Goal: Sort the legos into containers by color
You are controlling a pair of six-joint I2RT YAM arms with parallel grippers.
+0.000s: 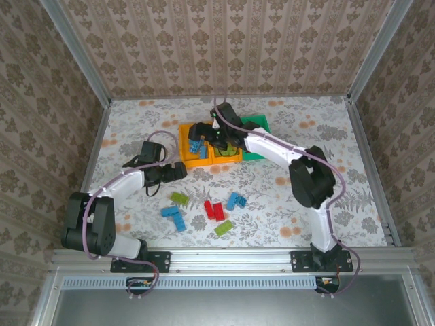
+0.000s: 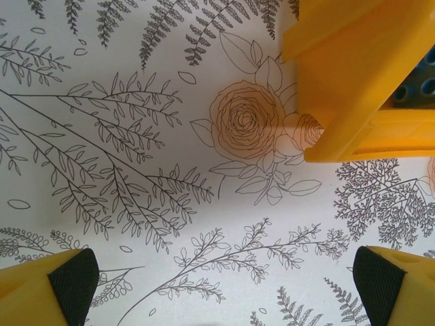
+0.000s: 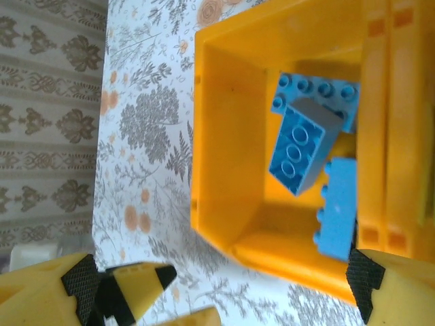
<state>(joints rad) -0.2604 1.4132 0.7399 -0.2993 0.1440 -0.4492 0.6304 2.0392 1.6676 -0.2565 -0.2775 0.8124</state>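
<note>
My right tool (image 3: 224, 299) hangs jaws apart over the left bin (image 3: 224, 136) — blue bricks (image 3: 306, 146) lie inside. I'd lift straight up, clear of its wall, before heading for the loose legos (image 1: 212, 209) nearer; left tool (image 2: 221, 282) — also apart — waits beside.

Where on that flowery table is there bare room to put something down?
Bare: the far right of the flower-print tabletop, between the green plastic bin and the metal rail, and the far left corner beyond the left hand. Crowded: the middle, where loose red, blue and green plastic bricks lie before two orange-yellow plastic bins, the right hand over them.
</note>
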